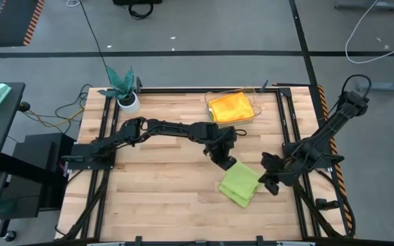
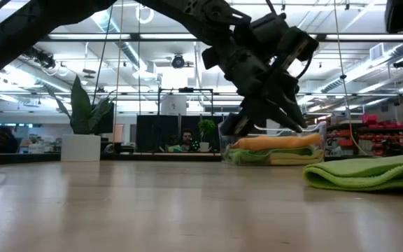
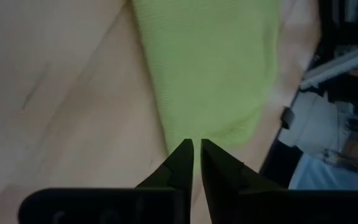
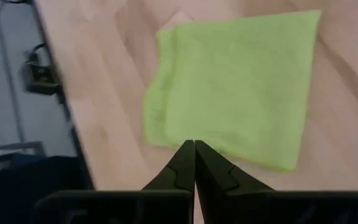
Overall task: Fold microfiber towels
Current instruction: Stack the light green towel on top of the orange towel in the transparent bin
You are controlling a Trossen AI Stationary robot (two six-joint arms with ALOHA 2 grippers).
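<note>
High view: wooden counter [image 1: 163,184] fills the frame centre. Left arm runs from 9 o'clock in to centre, right arm comes in from 3 o'clock.

Clear bin [image 1: 255,96] at 1 o'clock holds folded towels, yellow towel [image 1: 230,107] on top. Low view shows an orange towel [image 2: 275,142] over green and yellow layers in that stack.

Lime green towel [image 1: 241,184] lies folded flat on the counter at 4 o'clock from centre, between the two grippers, nothing gripping it.

Teal plant in white pot [image 1: 128,101] at 11 o'clock, by the counter edge.

Left gripper [image 1: 223,162] sits just off the towel's 10 o'clock corner; fingers [image 3: 180,163] nearly together, thin slit between the tips, empty. Low view has it raised off the counter.

Right gripper [image 1: 270,182] just beside the towel's 3 o'clock edge; fingers [image 4: 180,163] clenched tip to tip, empty.
</note>
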